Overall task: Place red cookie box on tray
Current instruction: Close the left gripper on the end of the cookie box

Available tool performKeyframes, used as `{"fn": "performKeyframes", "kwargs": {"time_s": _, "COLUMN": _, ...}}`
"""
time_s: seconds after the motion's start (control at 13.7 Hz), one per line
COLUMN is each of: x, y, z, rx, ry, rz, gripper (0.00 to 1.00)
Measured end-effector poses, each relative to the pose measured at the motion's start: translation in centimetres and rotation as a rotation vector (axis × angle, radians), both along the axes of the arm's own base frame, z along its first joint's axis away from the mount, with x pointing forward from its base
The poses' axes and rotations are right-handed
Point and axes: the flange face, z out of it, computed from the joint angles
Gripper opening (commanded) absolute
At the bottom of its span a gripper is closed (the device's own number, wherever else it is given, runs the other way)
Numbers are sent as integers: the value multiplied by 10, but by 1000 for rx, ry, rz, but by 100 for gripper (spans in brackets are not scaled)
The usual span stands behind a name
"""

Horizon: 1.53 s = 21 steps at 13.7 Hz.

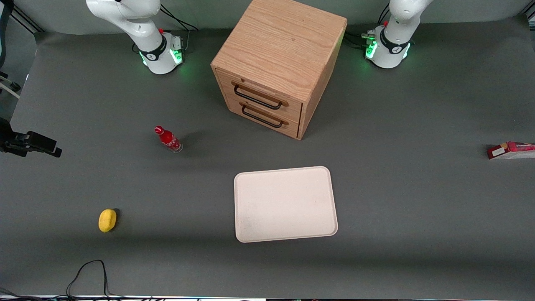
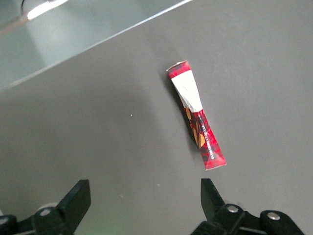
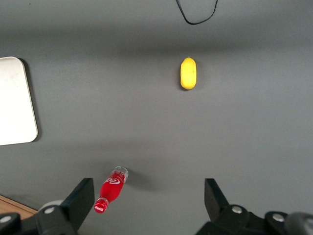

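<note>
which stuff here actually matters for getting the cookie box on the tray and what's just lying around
For the job: red cookie box, flat on the table; tray, nothing on it; gripper, above the box, jaws open.

Lying about: red bottle, yellow lemon, wooden cabinet.

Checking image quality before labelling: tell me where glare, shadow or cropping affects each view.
Front view: the red cookie box is cropped by the frame edge; the tray is evenly lit. Left wrist view: glare streak on the table edge, above the open hand.

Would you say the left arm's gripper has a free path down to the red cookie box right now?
Probably yes: the gripper hangs open above the red cookie box, which lies alone on bare table with nothing beside it.
</note>
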Motion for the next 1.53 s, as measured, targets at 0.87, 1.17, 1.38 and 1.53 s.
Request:
{"fn": "performKeyframes", "kwargs": {"time_s": 0.87, "x": 3, "y": -8, "z": -122, "rx": 42, "ry": -111, "rz": 223, "gripper": 100}}
{"fn": "performKeyframes", "kwargs": {"time_s": 1.17, "x": 13, "y": -4, "z": -173, "rx": 44, "ry": -126, "rz": 216, "gripper": 100}}
{"fn": "performKeyframes", "kwargs": {"time_s": 1.38, "x": 17, "y": -3, "z": -202, "rx": 42, "ry": -130, "rz": 213, "gripper": 100}}
{"fn": "performKeyframes", "kwargs": {"time_s": 1.53, "x": 19, "y": -3, "z": -214, "rx": 42, "ry": -132, "rz": 212, "gripper": 100}}
